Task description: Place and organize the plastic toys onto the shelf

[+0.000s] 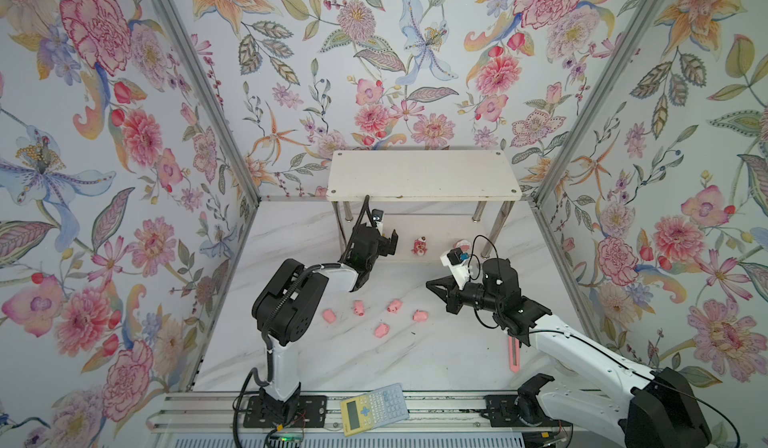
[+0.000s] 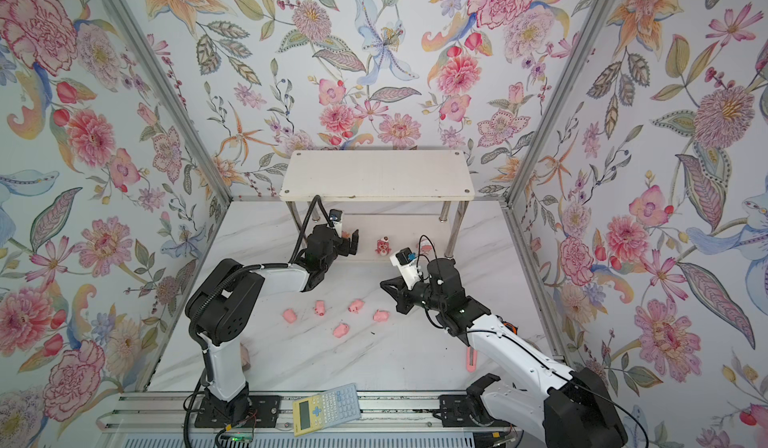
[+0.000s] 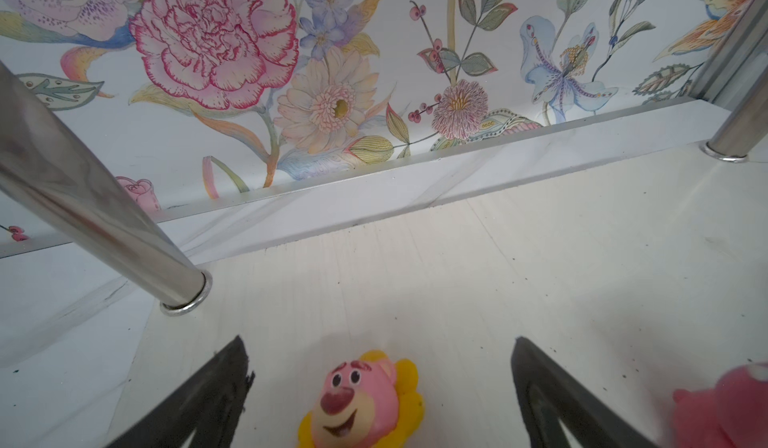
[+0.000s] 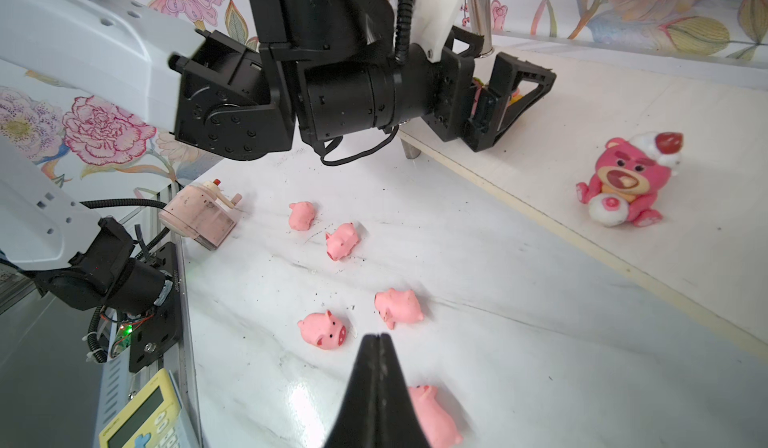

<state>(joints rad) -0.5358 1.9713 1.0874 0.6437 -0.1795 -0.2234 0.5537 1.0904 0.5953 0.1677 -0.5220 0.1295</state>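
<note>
Three of the eight toys are found on the white two-tier shelf with chrome legs (image 1: 424, 176), all on its lower board; nothing is seen on the top board. The small pink bear-faced plastic figure with a yellow mane (image 3: 361, 400) stands upright near the left end of that board, close to the front left leg. It is flanked by the fingers (image 3: 216, 396) of the left gripper (image 3: 379, 340), which are spread wide and are not seen to touch it (they are about to close on it). The dark pink-red plastic bear (image 1: 419, 246) sits at the middle of the lower board, near its front edge. The round pink-and-white figure (image 1: 460, 243) is placed toward the right end and is partly hidden behind the right arm's camera.

Five matching pink plastic pigs (image 1: 381, 330) are left on the white marble-patterned table (image 1: 415, 367). They are scattered around its centre, well apart from the shelf, some on their sides. The right gripper (image 4: 376, 338) is held well above the table, its fingers pressed together with nothing between them.

The task is judged less than half done: five pigs are yet to be carried over, and the tidying into rows is not begun.
</note>
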